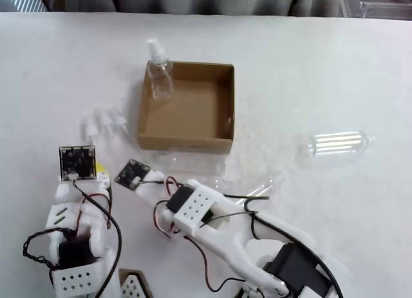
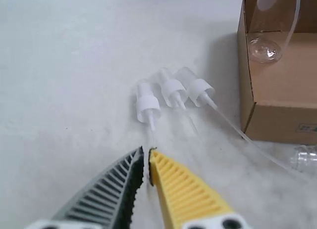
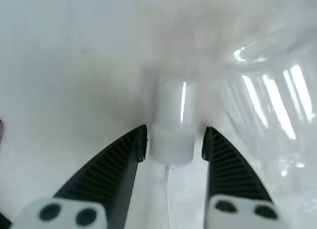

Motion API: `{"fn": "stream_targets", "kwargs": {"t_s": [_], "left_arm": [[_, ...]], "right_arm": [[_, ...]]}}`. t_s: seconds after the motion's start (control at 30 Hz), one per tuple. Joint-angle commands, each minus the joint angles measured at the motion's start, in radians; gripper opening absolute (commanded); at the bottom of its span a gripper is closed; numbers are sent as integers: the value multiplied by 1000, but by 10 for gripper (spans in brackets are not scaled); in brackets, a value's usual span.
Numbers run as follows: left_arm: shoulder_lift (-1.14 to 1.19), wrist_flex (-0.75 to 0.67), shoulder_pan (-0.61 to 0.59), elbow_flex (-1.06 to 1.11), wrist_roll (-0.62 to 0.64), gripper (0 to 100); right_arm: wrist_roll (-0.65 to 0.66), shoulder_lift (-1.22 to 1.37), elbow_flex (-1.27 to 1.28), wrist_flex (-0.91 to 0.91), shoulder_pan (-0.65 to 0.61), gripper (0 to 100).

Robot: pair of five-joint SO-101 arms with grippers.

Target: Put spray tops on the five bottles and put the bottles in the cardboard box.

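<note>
High view: cardboard box (image 1: 187,142) stands mid-bench, open; one capped bottle (image 1: 158,76) stands upright in its far corner on the left arm's side. This is the sole item judged complete. Loose spray tops (image 1: 103,122) lie in a cluster on the bench (image 1: 322,66), just beside the box on the same side. An uncapped bottle (image 1: 338,143) lies on its side, well apart on the other side. Fainter clear shapes lie in front of the box, too indistinct to count. Left wrist view: left end effector (image 2: 147,152) is closed to a thin slit, and the dip tube of the nearest spray top (image 2: 147,105) runs into it, apparently pinched. Two more tops lie beside it. Right wrist view: right end effector (image 3: 174,137) has its fingers parted astride a white spray top (image 3: 173,110), not clamped on it, with a clear bottle (image 3: 267,105) just beside. Outstanding, by estimate: four bottles to cap and box.
</note>
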Motion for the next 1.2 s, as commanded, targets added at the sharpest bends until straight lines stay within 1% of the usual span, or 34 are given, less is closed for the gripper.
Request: {"fn": "stream_targets", "kwargs": {"t_s": [0.0, 0.07, 0.13, 0.17, 0.23, 0.3, 0.4, 0.47, 0.57, 0.7, 0.87, 1.03, 1.17], "left_arm": [[-13, 6, 15, -31, -11, 36], [-13, 6, 15, -29, -12, 36], [-13, 5, 15, -29, -14, 36], [-13, 3, 15, -25, -14, 36], [-13, 0, 15, -21, -14, 36], [-15, 0, 15, -20, -15, 36], [-15, -2, 15, -20, -15, 36], [-15, -2, 15, -20, -15, 36], [-15, -2, 15, -20, -15, 36], [-15, 2, 15, -20, -15, 36], [-15, 3, 13, -20, -15, 36], [-15, 3, 13, -20, -15, 36], [-15, 5, 13, -20, -15, 36]], "right_arm": [[3, -1, -40, -21, -7, 154], [3, -1, -40, -21, -7, 105], [3, -8, -40, -18, -4, 22], [3, -10, -40, -12, 2, 8], [3, -12, -48, 27, 41, 38], [5, -28, -78, 79, 94, 19], [77, -85, -104, 173, 163, 17], [106, -145, -106, 231, 197, 16], [114, -255, -106, 331, 265, 16], [127, -429, -106, 452, 387, 16], [258, -598, -106, 588, 515, 16], [354, -627, -104, 630, 677, 16], [423, -602, -104, 628, 845, 16]]}}
